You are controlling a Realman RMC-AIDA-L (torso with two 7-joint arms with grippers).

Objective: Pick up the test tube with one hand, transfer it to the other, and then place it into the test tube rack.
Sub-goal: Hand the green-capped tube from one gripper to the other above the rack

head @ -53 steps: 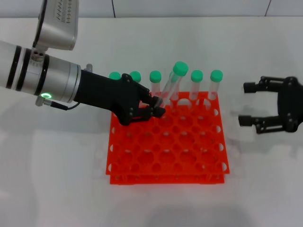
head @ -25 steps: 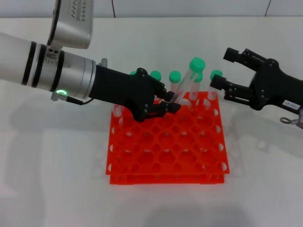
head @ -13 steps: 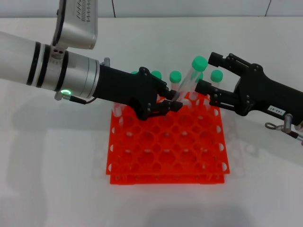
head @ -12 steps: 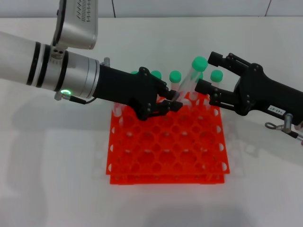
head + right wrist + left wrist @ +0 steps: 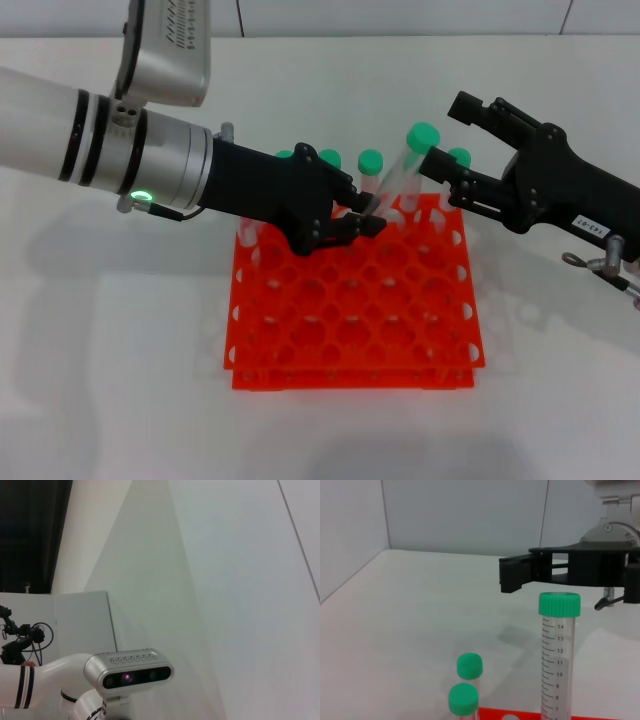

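Two arms meet over the white table [image 5: 110, 380], above the far edge of the orange-red test tube rack [image 5: 355, 310], which sits directly under both grippers. Its far row holds several green-capped tubes [image 5: 371, 161] standing upright; the nearer holes hold nothing. From the left, the left gripper [image 5: 362, 218] reaches in with its fingers pinched shut on the lower part of the test tube [image 5: 405, 170], which leans with its green cap up and toward the right gripper [image 5: 448, 138]. That gripper, carrying a small white sticker [image 5: 591, 229], comes in from the right with its fingers spread wide, one beyond the cap and one just beside it on the near side; whether either touches the tube I cannot tell. Only the left wrist view shows the tube's printed graduation marks, the open black fingers [image 5: 517, 572] of the other gripper hanging behind the cap, and two racked caps [image 5: 469, 666] below. Alone among the views, the right wrist camera shows none of the work, just a pale wall and the left arm's wrist camera [image 5: 129, 669].
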